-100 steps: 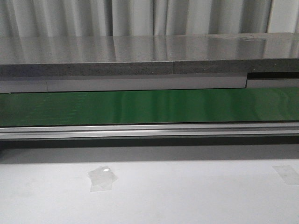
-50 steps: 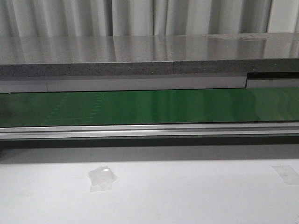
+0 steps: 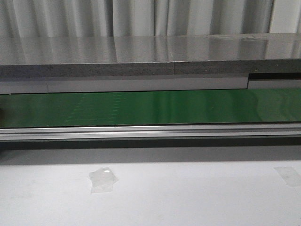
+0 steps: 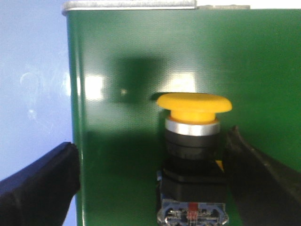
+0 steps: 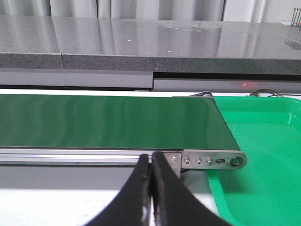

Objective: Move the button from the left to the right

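No readable text, label, brand or number shows anywhere.

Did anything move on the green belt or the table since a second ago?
The green belt has moved to the right in the front view. A dark thing shows on the belt at the far left edge, and the two clear tape patches, one on the left and one at the right, lie where they were on the table. The wrist views have no earlier pictures to compare.
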